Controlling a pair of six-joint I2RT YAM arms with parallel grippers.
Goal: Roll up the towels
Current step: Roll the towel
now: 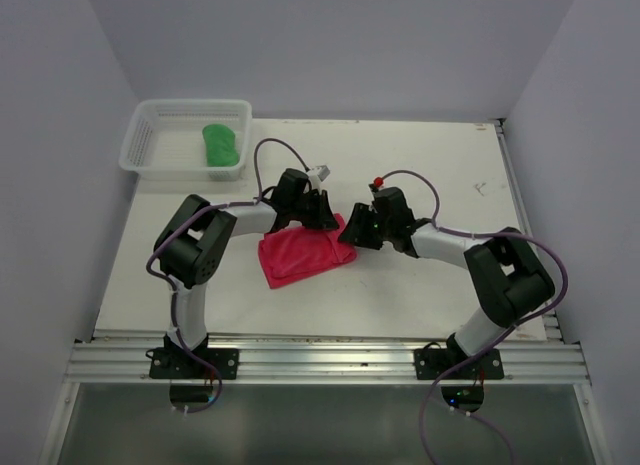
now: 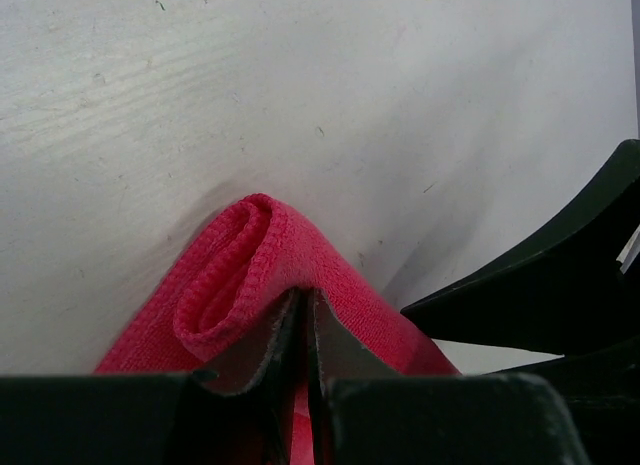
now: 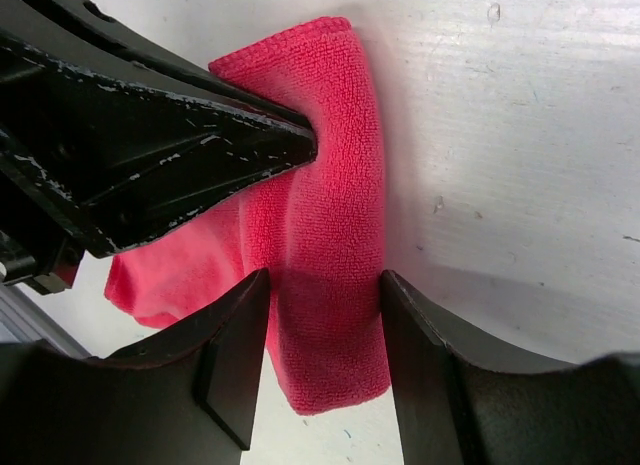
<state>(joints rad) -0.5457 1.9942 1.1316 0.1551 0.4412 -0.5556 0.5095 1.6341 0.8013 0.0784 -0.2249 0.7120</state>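
Pink-red fleecy cloth towel (image 1: 300,253) lies mid-worktop (image 1: 430,165) between both arms, one edge curled over. The bright green fleecy towel (image 1: 221,145) sits in the white plastic mesh basket (image 1: 150,161) at the far-left corner. The left gripper (image 2: 304,300) is pinched tight on the curled edge, while the right gripper (image 3: 323,280) stands open astride it.

From above, the left gripper (image 1: 325,217) and right gripper (image 1: 350,230) cover their own fingertips and the far edge of the pink towel (image 1: 298,255). The green towel (image 1: 222,147) in the basket (image 1: 180,173) is too small to show whether it is rolled. In the left wrist view most of the pink towel lies behind that gripper and runs off the lower edge.
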